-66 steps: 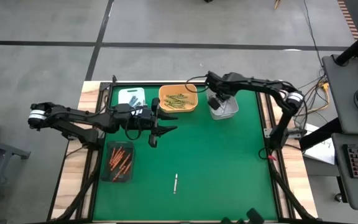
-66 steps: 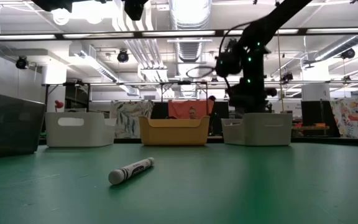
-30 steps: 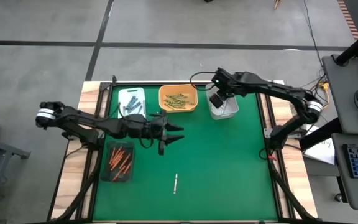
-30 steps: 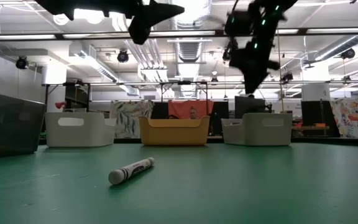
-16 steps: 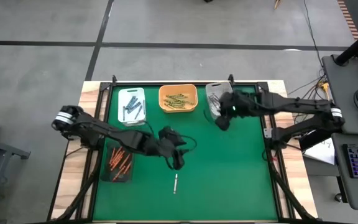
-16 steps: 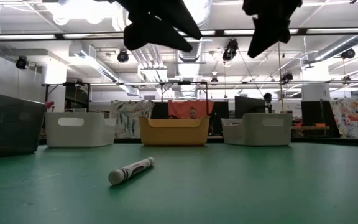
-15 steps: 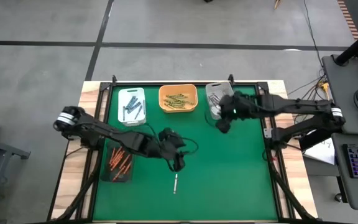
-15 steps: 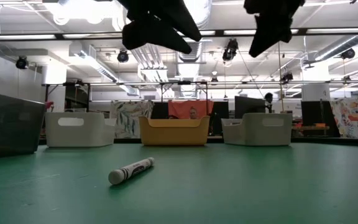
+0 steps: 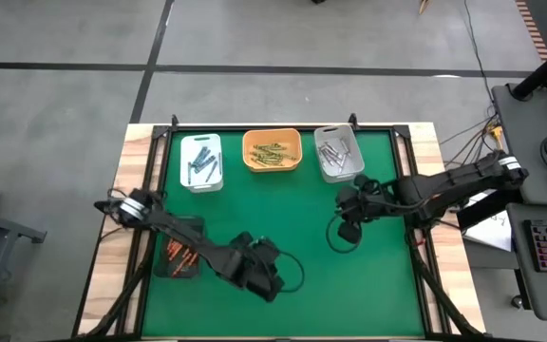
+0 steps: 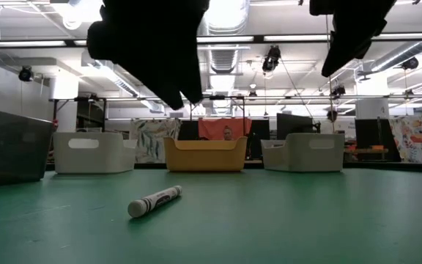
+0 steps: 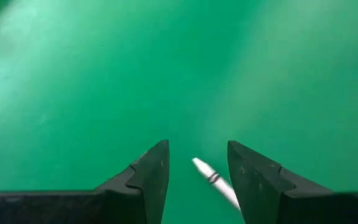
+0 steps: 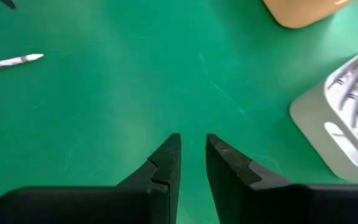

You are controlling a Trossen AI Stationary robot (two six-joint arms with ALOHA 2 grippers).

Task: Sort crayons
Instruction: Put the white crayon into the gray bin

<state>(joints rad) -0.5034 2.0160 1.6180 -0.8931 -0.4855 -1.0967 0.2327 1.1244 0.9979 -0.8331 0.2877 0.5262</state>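
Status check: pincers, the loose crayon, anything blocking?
Left pincer open above the crayon, not touching. Right pincer empty, fingers slightly apart, near the grey tray. Nothing blocking.

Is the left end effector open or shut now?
Open. The left end effector shows a clear gap between its fingers, with the white crayon lying free on the mat.

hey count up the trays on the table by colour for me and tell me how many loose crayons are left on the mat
White trays: 2
Orange tray: 1
Dark tray: 1
Loose white crayon: 1
Total: 4 trays, 1 loose crayon, lying on the mat below the left pincer's open fingers.
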